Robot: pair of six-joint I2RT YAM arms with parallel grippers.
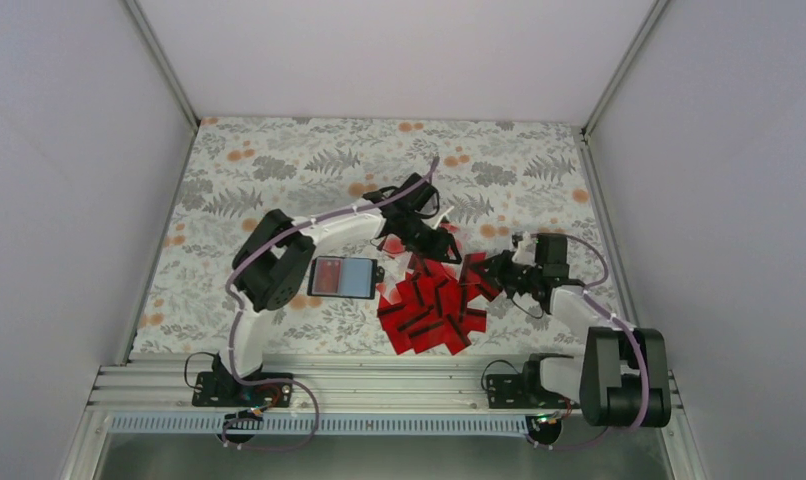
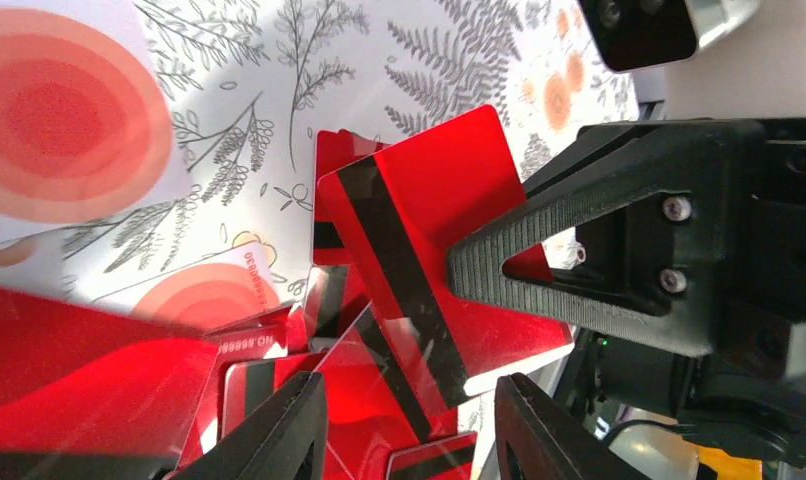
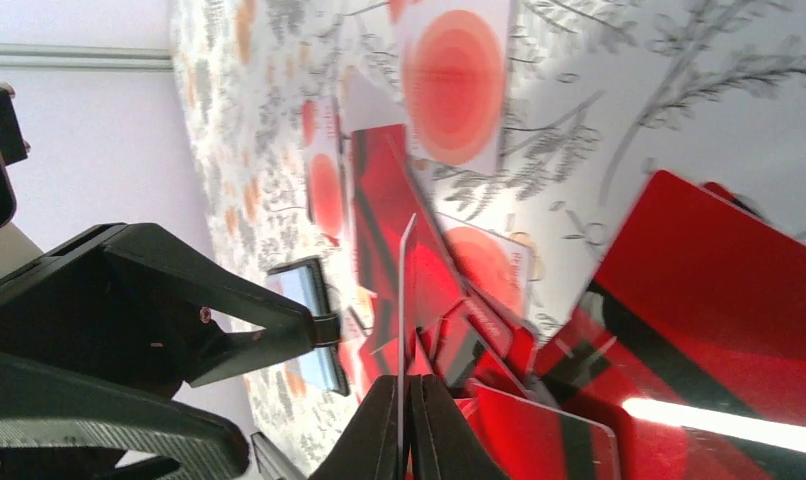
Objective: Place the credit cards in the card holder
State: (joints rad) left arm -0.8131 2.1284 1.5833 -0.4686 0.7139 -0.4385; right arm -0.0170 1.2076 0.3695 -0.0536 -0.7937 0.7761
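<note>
Right gripper [image 3: 407, 405]: fingers were closed on one credit card, the held card [image 2: 449, 190], lifted off the cloth [image 1: 279, 160].
Grip point: the finger came in over the long edge away from the black stripe, its tip reaching about to the stripe.
Left gripper [image 2: 409, 400]: fingers stood apart with nothing between them.
Key relation: the held card lay just ahead of the open left fingers, with its near corner close to the gap between the fingertips. It was not yet inside that gap.
Card face: broadside to the left wrist camera, edge-on to the right wrist camera.
Card long axis: diagonal in the left wrist view, from upper left to lower right, along the stripe.
Judged step: a hand-over from right to left appeared likely. For it, the left fingers would need to close on the free stripe side.
Card holder [image 1: 360, 277]: lay open and flat on the cloth beside the left forearm, to the left of both grippers.
Nearer arm: the left gripper was closer to the holder than the right.
Holder contents: the left panel showed red, apparently one card. Whether it sat in a slot could not be told. The right panel showed bare grey-blue.
Remaining credit cards [image 1: 434, 305]: a loose overlapping pile between the holder and the right arm, below both grippers.
</note>
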